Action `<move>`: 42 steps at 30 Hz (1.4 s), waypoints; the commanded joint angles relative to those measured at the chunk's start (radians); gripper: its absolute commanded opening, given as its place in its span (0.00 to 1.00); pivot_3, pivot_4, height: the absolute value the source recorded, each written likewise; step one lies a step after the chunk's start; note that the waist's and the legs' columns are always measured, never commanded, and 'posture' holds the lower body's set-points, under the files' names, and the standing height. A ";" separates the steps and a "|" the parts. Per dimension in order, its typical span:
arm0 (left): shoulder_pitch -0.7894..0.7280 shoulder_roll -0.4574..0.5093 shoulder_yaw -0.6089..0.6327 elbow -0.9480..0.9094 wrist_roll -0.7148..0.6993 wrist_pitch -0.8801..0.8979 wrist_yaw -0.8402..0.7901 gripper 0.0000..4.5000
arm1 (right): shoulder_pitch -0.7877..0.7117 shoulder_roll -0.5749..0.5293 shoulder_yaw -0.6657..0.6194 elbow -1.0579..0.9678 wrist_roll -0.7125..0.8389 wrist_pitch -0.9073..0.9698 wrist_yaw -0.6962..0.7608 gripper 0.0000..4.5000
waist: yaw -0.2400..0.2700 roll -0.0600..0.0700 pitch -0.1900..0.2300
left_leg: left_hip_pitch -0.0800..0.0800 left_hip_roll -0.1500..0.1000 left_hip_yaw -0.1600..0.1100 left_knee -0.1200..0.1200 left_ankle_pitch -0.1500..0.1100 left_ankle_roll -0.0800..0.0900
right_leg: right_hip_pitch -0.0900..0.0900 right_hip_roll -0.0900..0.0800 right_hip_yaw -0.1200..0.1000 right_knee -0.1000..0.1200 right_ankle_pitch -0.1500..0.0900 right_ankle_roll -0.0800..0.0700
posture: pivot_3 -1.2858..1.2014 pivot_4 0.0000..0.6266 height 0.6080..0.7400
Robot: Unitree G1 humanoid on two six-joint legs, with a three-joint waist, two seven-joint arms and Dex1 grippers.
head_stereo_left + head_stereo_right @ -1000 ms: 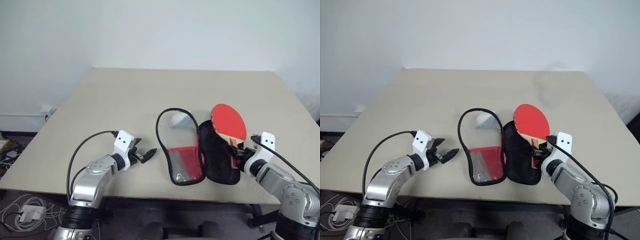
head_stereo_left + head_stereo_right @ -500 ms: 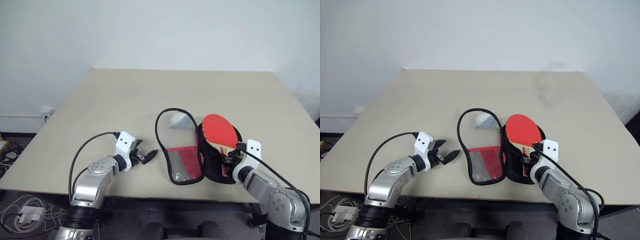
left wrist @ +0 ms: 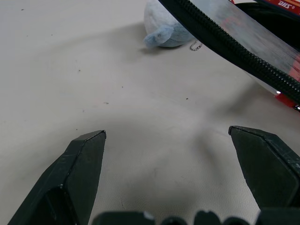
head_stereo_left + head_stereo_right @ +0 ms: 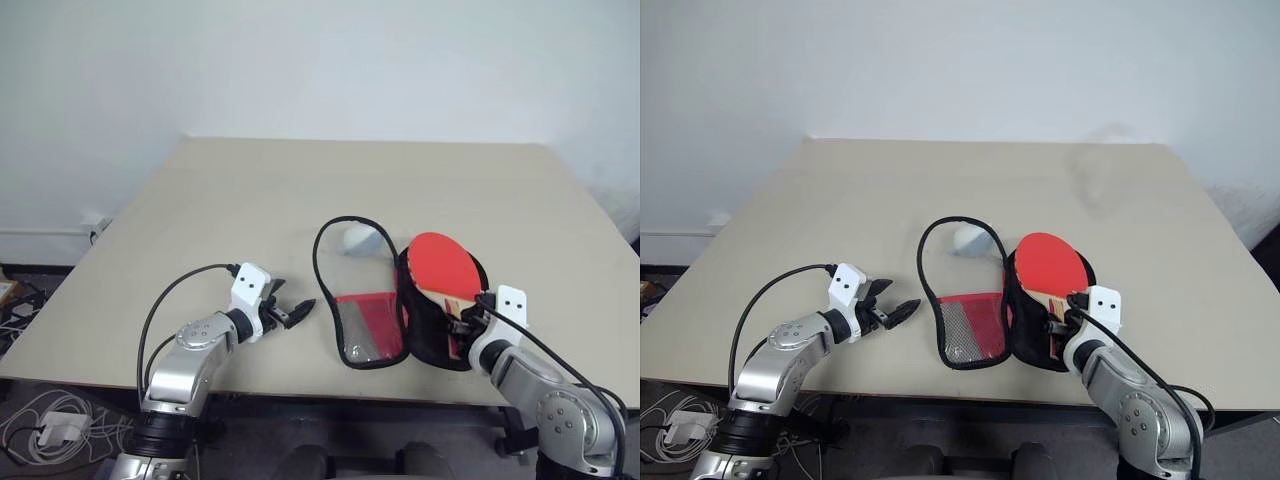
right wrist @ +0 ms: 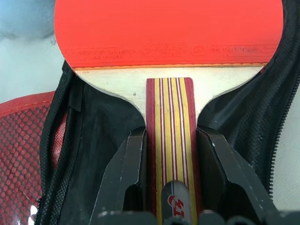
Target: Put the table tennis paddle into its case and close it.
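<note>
Left claw [image 4: 288,314]: wide open and holding nothing. It hovers low over the table [image 4: 220,200] near the front edge, just left of the case.
Small pale plush toy [image 4: 357,239]: sits on the table right behind the open case, touching its black edge.
Case [image 4: 385,310]: lies open like a book near the front edge, about the middle. The left half shows red mesh and a clear panel. The right half is the black inside.
Paddle [image 4: 443,266]: its round red face lies on the black half of the case, and the handle points to the front edge.
Right claw [image 5: 169,187]: closed on the wooden handle, one finger [image 5: 127,168] on each side.
How the paddle feels: I think it is light and stiff, and the handle is the best place to hold it.
How the case feels: it looks soft and floppy, so the loose half may sag. The black zip edge looks like a good place to pinch.
</note>
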 commanded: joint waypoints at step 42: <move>-0.349 -0.286 -0.252 0.136 0.060 0.013 -0.070 1.00 | -0.173 -0.150 -0.266 0.135 0.526 -0.450 0.150 0.98 | -0.002 -0.001 0.000 | 0.003 0.000 0.004 0.003 0.000 0.001 | 0.002 0.000 0.003 0.006 0.000 0.000 | 0.52 0.00 0.82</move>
